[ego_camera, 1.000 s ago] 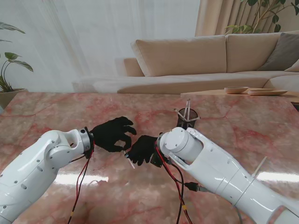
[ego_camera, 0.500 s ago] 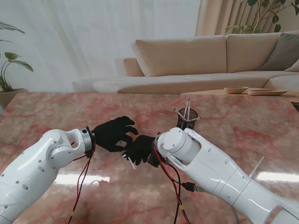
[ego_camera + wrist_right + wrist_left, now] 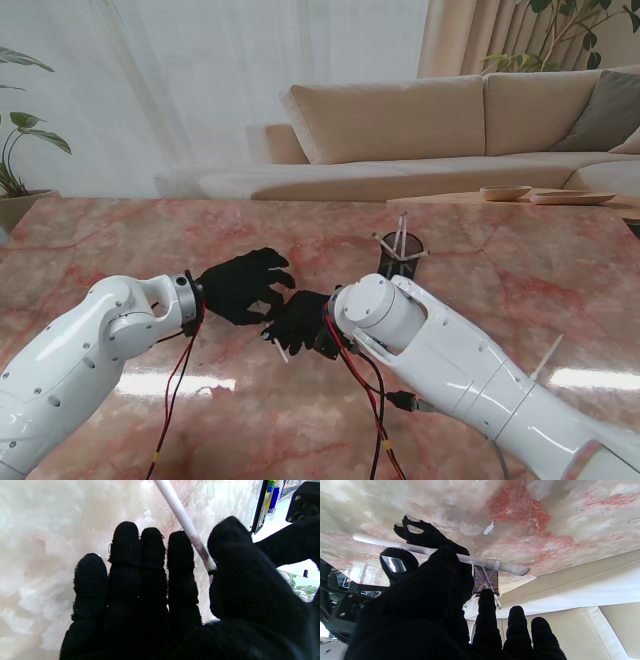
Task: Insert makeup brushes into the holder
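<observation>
A white-handled makeup brush [image 3: 185,522] is pinched between the thumb and index finger of my right hand [image 3: 300,322], which is shut on it. Its handle end [image 3: 281,349] pokes out toward me. My left hand [image 3: 243,287] hovers just left of the right one, almost touching, with its fingers [image 3: 517,630] apart and nothing in them. From the left wrist the brush [image 3: 475,560] lies crosswise under black fingertips. The dark mesh holder [image 3: 400,258] stands farther from me on the right and has several white brushes in it. It also shows in the left wrist view [image 3: 485,579].
The pink marble table [image 3: 120,240] stretches wide on all sides. Red and black cables [image 3: 172,390] hang under both forearms. A beige sofa [image 3: 400,120] and a low table with bowls [image 3: 540,195] stand beyond the far edge.
My right hand has shifted slightly left with the brush, closing on the left hand. The left hand has hardly moved.
</observation>
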You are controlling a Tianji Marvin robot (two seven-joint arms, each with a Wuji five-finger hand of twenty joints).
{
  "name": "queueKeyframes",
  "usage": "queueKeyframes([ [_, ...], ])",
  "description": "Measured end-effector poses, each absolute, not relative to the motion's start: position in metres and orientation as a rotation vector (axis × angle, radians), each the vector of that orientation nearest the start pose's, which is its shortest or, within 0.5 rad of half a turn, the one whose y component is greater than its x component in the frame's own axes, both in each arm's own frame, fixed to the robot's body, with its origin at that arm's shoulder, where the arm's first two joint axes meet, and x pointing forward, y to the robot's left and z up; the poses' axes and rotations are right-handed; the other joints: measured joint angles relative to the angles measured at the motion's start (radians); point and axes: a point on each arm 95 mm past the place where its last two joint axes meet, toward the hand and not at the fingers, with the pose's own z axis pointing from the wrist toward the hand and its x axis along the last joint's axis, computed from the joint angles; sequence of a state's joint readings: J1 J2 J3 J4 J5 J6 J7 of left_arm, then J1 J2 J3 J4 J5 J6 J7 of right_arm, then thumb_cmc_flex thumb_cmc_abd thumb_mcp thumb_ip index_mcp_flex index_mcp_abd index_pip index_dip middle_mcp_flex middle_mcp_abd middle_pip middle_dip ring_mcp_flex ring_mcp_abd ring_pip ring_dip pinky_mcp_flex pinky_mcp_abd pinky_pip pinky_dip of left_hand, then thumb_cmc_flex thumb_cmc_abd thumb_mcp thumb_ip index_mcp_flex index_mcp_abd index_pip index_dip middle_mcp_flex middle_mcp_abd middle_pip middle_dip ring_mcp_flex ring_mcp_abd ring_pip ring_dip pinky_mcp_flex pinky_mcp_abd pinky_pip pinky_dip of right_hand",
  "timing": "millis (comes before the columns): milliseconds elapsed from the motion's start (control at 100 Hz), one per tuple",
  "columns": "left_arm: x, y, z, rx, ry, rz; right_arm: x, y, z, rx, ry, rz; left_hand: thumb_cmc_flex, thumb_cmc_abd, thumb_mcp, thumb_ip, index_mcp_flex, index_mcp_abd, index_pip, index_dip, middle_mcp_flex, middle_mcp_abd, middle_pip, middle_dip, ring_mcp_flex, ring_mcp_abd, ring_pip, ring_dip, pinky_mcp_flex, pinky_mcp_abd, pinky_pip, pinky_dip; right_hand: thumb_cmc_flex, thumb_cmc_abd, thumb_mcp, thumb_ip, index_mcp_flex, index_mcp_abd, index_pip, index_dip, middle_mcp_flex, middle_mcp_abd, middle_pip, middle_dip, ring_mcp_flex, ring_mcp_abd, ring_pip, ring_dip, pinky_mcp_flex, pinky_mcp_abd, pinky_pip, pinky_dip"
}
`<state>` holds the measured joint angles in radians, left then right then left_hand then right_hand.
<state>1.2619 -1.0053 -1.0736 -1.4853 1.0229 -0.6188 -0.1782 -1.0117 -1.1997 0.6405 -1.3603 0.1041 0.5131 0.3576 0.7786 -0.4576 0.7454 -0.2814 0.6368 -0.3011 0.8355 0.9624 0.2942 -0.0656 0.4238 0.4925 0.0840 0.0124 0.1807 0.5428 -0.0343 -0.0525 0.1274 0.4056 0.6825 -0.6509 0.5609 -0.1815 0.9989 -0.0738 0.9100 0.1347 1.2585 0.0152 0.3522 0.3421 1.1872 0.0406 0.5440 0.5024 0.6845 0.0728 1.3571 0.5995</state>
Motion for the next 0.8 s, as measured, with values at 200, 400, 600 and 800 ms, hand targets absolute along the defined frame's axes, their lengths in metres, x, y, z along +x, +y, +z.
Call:
queueKeyframes([
  [200, 0.4374, -0.0312, -0.2827, -0.581, 2.148, -1.606, 0.4462, 0.1592, -0.3313, -2.245, -1.553, -1.237, 0.0, 0.0, 0.0, 0.0, 0.0, 0.0, 0.0, 0.0, 0.0, 0.0, 0.0, 0.0, 0.0, 0.0, 0.0, -0.001, 0.0, 0.0, 0.0, 0.0, 0.001, -0.01, 0.06, 0.0, 0.0, -0.012, 0.06, -0.04, 0.026, -0.003, 0.003, 0.001, 0.019, 0.0, 0.017, 0.001, 0.016, 0.0, 0.015, 0.0],
  [400, 0.4369, -0.0318, -0.2818, -0.564, 2.15, -1.601, 0.4459, 0.1603, -0.3323, -2.243, -1.559, -1.234, 0.0, 0.0, 0.0, 0.0, 0.0, 0.0, 0.002, 0.0, 0.0, 0.0, 0.0, 0.0, 0.0, 0.0, 0.0, -0.001, 0.0, 0.0, 0.0, -0.001, -0.001, -0.036, 0.157, -0.001, 0.0, -0.013, 0.071, -0.052, 0.027, -0.004, 0.006, 0.015, 0.019, 0.0, 0.021, 0.001, 0.019, 0.0, 0.026, 0.0],
  [600, 0.4358, -0.0328, -0.2809, -0.543, 2.153, -1.594, 0.446, 0.1611, -0.3327, -2.238, -1.569, -1.235, 0.0, -0.001, 0.0, 0.0, 0.0, 0.0, 0.008, -0.002, 0.0, -0.001, 0.0, 0.0, 0.0, 0.0, 0.0, -0.001, 0.0, 0.0, 0.0, -0.002, -0.005, -0.051, 0.205, -0.027, 0.0, -0.013, 0.072, -0.045, 0.038, -0.007, 0.013, 0.038, 0.02, 0.0, 0.039, 0.013, 0.02, 0.0, 0.037, 0.0],
  [800, 0.4352, -0.0333, -0.2804, -0.533, 2.149, -1.594, 0.4464, 0.1622, -0.3342, -2.239, -1.571, -1.238, 0.0, -0.001, 0.0, 0.0, 0.0, 0.0, 0.009, -0.002, 0.0, -0.001, 0.0, 0.0, 0.0, 0.0, 0.0, -0.001, 0.0, 0.0, 0.0, -0.002, -0.02, -0.069, 0.248, -0.029, -0.001, -0.013, 0.072, 0.038, 0.041, -0.009, 0.028, 0.072, 0.02, 0.0, 0.056, 0.027, 0.02, 0.0, 0.041, 0.0],
])
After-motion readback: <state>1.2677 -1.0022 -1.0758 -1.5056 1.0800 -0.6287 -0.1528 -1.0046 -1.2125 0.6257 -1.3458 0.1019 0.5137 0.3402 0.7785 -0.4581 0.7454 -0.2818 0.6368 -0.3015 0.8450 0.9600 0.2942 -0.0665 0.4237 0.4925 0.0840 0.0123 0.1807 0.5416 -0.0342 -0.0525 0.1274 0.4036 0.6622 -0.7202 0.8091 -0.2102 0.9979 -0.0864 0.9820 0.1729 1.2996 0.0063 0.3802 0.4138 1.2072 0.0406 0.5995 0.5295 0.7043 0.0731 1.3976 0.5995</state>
